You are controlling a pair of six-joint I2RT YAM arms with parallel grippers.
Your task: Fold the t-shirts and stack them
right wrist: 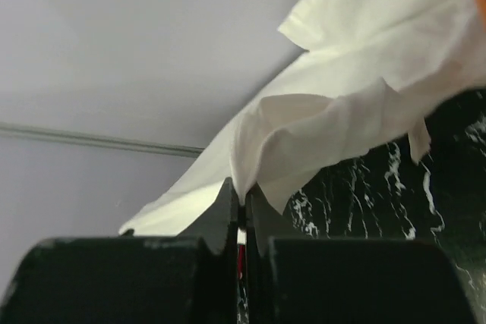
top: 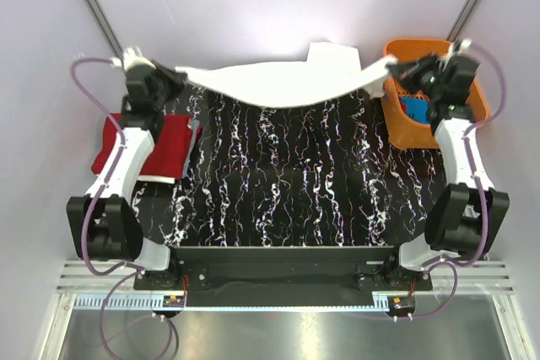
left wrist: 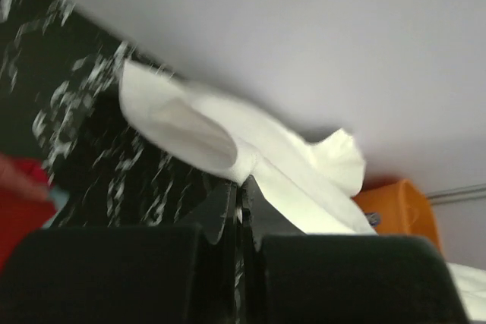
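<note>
From above, the white t-shirt (top: 287,83) hangs stretched along the far edge of the table (top: 287,191). One end is pinched in the left fingers (top: 171,76) and the other in the right fingers (top: 403,69) — both pairs closed on the cloth. A red t-shirt (top: 173,147) lies at the table's left, and a blue t-shirt (top: 413,110) sits in the orange basket (top: 395,128). Left wrist view: the fingers clamp a white fold. Right wrist view: the fingers meet on a bunched white edge — the rest rises crumpled.
</note>
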